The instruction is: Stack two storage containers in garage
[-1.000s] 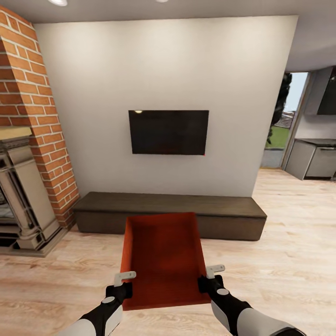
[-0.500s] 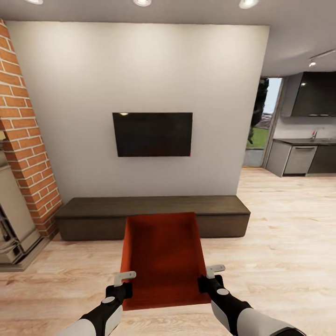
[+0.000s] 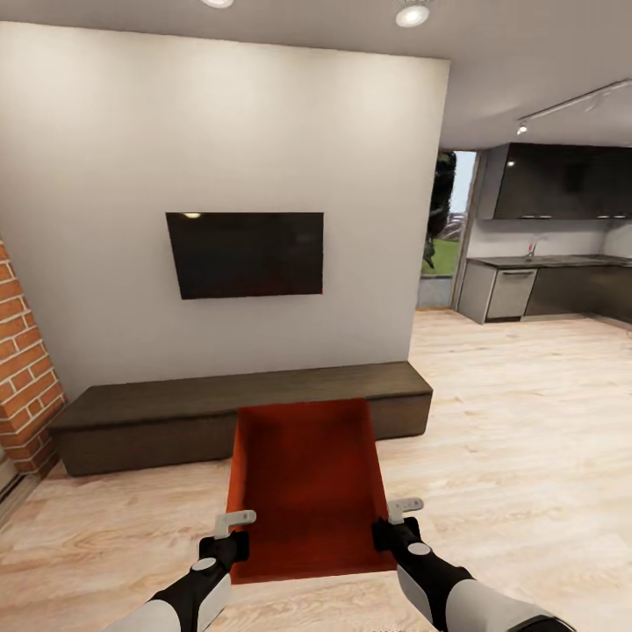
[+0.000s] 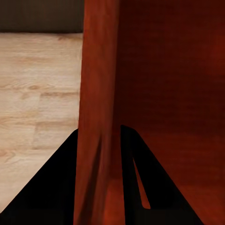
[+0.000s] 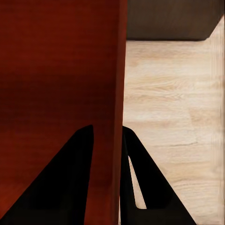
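Observation:
I hold one red-orange open-top storage container (image 3: 305,478) out in front of me, above the light wood-plank floor of the living room. My left gripper (image 3: 231,537) is shut on its left wall (image 4: 96,117), one black finger on each side. My right gripper (image 3: 392,525) is shut on its right wall (image 5: 117,93) in the same way. The container is empty inside.
A long dark low cabinet (image 3: 237,412) runs along the white wall ahead, under a black TV (image 3: 246,253). Red brick (image 3: 22,386) shows at the far left. To the right the wood floor (image 3: 527,395) opens toward a kitchen with dark cabinets (image 3: 553,180).
The whole view has swung to the right: brick fireplace, TV and cabinet slid left and more of the kitchen came in. Container and both grippers keep their places in the picture.

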You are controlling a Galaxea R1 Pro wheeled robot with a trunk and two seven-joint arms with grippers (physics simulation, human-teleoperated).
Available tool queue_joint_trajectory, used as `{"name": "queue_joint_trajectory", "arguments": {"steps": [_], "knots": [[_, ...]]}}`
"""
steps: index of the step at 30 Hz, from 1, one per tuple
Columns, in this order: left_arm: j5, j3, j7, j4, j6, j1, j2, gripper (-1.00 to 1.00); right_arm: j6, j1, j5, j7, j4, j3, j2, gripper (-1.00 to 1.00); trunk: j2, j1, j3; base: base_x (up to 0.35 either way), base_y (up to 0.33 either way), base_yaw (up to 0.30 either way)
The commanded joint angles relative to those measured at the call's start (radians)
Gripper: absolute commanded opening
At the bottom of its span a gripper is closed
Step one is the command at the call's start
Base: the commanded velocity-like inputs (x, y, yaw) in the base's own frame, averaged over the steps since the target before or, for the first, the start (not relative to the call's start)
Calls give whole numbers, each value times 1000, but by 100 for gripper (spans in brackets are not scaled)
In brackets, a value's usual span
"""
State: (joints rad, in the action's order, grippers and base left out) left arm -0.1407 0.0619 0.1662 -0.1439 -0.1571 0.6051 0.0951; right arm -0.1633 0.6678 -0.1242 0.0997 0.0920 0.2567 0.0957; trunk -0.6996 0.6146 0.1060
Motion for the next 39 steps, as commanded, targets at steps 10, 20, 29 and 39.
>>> {"name": "queue_joint_trajectory", "arguments": {"steps": [10,20,29,39], "knots": [[-56,-65,34,3,-4,1,0,-100,-8,1,0,-1,77,-62,1,-100,-1,0,2,0,0,-273],[-56,-65,33,3,-5,1,0,-100,-8,1,0,-1,77,-62,1,-100,-1,0,2,0,0,-275],[-56,-65,33,3,-4,1,0,-100,-8,1,0,-1,77,-62,1,-100,-1,0,2,0,0,-280],[-56,-65,33,2,-4,1,0,-100,-8,1,0,-1,77,-62,1,-100,-1,0,2,0,0,-281]]}}
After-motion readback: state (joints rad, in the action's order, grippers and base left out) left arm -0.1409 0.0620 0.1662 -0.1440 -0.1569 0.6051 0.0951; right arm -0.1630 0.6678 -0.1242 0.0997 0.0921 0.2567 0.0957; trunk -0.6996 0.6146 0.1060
